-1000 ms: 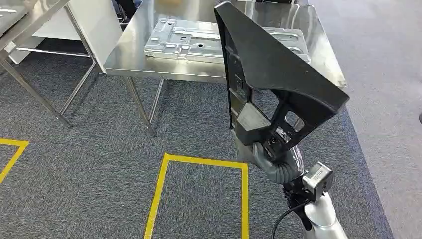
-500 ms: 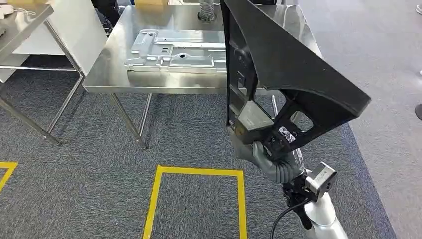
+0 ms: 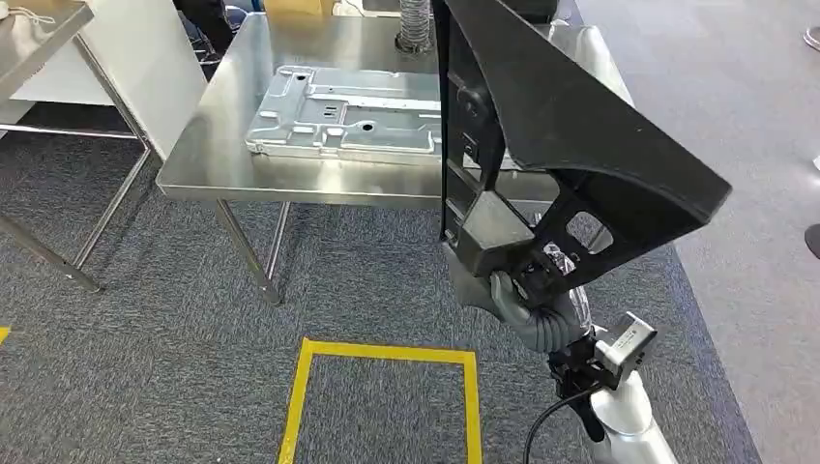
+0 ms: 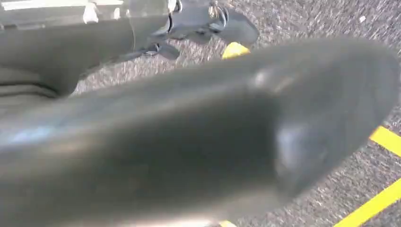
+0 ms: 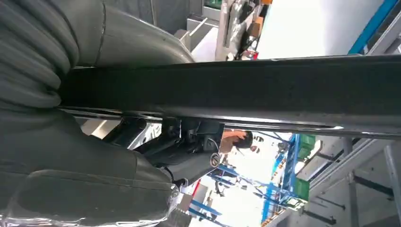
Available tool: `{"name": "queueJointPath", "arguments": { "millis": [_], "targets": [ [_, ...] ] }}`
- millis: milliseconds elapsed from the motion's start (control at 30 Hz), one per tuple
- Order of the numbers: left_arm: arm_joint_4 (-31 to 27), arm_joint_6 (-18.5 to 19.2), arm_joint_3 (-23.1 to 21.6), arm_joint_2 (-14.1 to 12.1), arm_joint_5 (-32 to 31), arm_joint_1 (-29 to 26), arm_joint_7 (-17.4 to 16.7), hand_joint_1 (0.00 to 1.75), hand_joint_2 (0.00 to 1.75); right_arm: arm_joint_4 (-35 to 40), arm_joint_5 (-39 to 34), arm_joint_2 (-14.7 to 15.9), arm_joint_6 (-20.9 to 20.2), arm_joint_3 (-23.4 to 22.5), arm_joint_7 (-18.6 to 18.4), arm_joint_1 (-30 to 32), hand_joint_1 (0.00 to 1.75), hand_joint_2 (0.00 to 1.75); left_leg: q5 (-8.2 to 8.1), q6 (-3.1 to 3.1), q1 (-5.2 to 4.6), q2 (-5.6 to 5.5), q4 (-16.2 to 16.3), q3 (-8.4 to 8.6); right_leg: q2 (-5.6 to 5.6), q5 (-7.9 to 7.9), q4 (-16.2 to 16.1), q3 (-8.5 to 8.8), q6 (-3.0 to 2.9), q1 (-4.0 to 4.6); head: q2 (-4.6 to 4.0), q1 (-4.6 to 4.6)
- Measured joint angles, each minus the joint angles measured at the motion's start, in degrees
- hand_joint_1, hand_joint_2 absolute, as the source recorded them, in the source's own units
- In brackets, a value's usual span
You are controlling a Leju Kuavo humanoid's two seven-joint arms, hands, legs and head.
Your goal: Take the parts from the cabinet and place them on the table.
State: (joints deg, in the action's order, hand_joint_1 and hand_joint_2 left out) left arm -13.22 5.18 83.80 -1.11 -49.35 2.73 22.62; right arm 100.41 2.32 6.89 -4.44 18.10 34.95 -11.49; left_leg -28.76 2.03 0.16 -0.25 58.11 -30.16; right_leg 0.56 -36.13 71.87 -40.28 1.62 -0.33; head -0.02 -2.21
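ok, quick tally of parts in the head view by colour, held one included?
Black plastic parts: 1, the black part, gripped by the right robot hand and raised in front of the steel table.
Silver metal parts: 1, the stamped metal plate lying flat on the table.
Total: 2 parts.

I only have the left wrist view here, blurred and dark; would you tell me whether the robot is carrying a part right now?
Observer: Yes. The right hand grips a large black part from below, held upright.
Operator: Thank you. Is the table in sight?
Observer: Yes, the steel table stands ahead, across the carpet.
Operator: Is anything already on it?
Observer: A flat silver metal plate lies on it, partly hidden behind the black part.
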Motion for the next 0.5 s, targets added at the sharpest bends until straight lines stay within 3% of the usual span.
{"name": "queueJointPath", "arguments": {
  "millis": [33,67,100,167,200,233,267,300,333,367,400,433,467,500],
  "targets": [
    [0.0,0.0,0.0,0.0,0.0,0.0,0.0,0.00,0.00,0.0,0.0,0.0,0.0,0.0,0.0,0.0,1.75,1.75,-0.83,-0.13,-0.10,-0.01,0.0,1.19,-0.02,3.05,-4.6,0.97,-0.42,0.19,0.00,-0.02],
    [0.0,0.0,0.0,0.0,0.0,0.0,0.0,0.00,0.00,0.0,0.0,0.0,0.0,-0.1,0.0,0.0,1.75,1.75,-1.59,-0.22,-0.19,0.01,-0.1,2.15,-0.13,7.17,-9.2,1.98,-0.91,0.45,0.00,0.00],
    [0.0,0.0,0.0,0.2,0.0,-0.1,0.0,0.00,0.00,0.0,0.0,0.0,0.0,-0.1,0.0,0.0,1.75,1.75,-2.26,-0.31,-0.12,0.07,-0.2,2.30,-0.55,13.20,-12.6,2.46,-1.76,0.83,0.00,0.00],
    [0.0,0.0,0.0,0.1,0.0,0.2,0.0,0.00,0.00,0.0,-0.1,0.0,0.0,-0.2,0.0,0.0,1.75,1.75,-3.32,-1.24,-0.21,-0.08,-0.8,3.12,-0.39,12.51,-12.9,2.79,-1.79,1.14,0.00,0.22],
    [0.0,0.0,0.0,0.1,0.0,0.3,0.0,0.00,0.00,0.2,-0.1,0.0,-0.1,-0.2,0.0,0.1,1.75,1.75,-2.68,-1.53,-0.29,-0.05,-0.4,4.36,-0.13,12.32,-13.9,3.29,-2.31,1.13,0.00,0.31],
    [0.0,0.0,0.0,0.1,0.0,0.3,0.0,0.00,0.00,0.2,-0.1,0.0,-0.1,-0.2,0.0,-0.1,1.75,1.75,-1.96,-2.04,-0.29,-0.02,-0.4,4.48,-0.16,12.02,-14.4,4.23,-2.80,0.90,0.00,0.29],
    [0.0,0.0,0.0,0.0,0.0,0.4,0.0,0.00,0.00,0.3,-0.1,0.1,-0.1,-0.3,0.0,-0.1,1.75,1.75,-1.78,-2.25,-0.42,-0.01,1.0,3.82,-0.04,12.24,-15.0,5.56,-2.80,0.50,0.02,0.28],
    [0.0,0.0,0.0,0.0,0.0,0.4,0.0,0.00,0.00,0.3,-0.1,0.1,-0.1,-0.3,0.0,-0.2,1.75,1.75,-1.03,-2.42,-0.28,-0.06,4.3,2.67,-0.15,11.74,-15.4,6.72,-3.10,0.48,0.00,0.53],
    [0.0,0.1,0.0,0.0,-0.1,0.5,0.0,0.00,0.00,0.3,-0.2,0.0,-0.1,-0.3,0.0,-0.3,1.75,1.75,-1.14,-2.56,-0.15,-0.05,8.0,0.33,-0.16,11.23,-15.6,7.49,-3.21,0.47,0.02,0.99],
    [0.0,0.0,0.0,0.0,0.0,0.5,0.0,0.00,0.00,0.3,-0.2,0.0,-0.1,-0.3,0.0,-0.3,1.75,1.75,-2.44,-2.85,-0.04,-0.04,11.6,-2.44,-0.12,10.61,-15.6,8.11,-3.23,0.47,0.00,0.70],
    [0.0,-0.1,0.0,0.0,0.0,0.4,0.0,0.00,0.00,0.3,-0.2,0.0,-0.1,-0.3,0.0,-0.2,1.75,1.75,-5.20,-3.01,0.04,-0.04,14.7,-5.26,-0.04,9.79,-15.6,8.91,-3.21,0.46,0.02,0.85],
    [0.0,-0.2,0.0,0.0,-0.1,0.3,0.0,0.00,0.00,0.3,-0.2,0.0,-0.2,-0.3,0.0,-0.1,1.75,1.75,-8.02,-3.09,0.08,-0.03,16.0,-7.31,0.08,9.03,-15.6,9.80,-3.20,0.43,0.00,0.90],
    [0.0,-0.3,0.0,0.0,0.0,0.2,-0.1,0.00,0.00,0.3,-0.2,0.0,-0.2,-0.3,0.0,-0.1,1.75,1.75,-9.62,-3.20,0.10,-0.03,15.6,-8.50,0.21,8.27,-15.6,10.76,-3.14,0.38,0.00,0.94],
    [0.0,-0.3,0.0,0.0,0.0,0.1,-0.1,0.00,0.00,0.3,-0.2,0.1,-0.2,-0.3,0.0,-0.1,1.75,1.75,-9.66,-3.34,0.13,-0.02,13.5,-8.93,0.31,7.36,-15.6,11.95,-3.07,0.36,0.02,1.05]
  ]
}}
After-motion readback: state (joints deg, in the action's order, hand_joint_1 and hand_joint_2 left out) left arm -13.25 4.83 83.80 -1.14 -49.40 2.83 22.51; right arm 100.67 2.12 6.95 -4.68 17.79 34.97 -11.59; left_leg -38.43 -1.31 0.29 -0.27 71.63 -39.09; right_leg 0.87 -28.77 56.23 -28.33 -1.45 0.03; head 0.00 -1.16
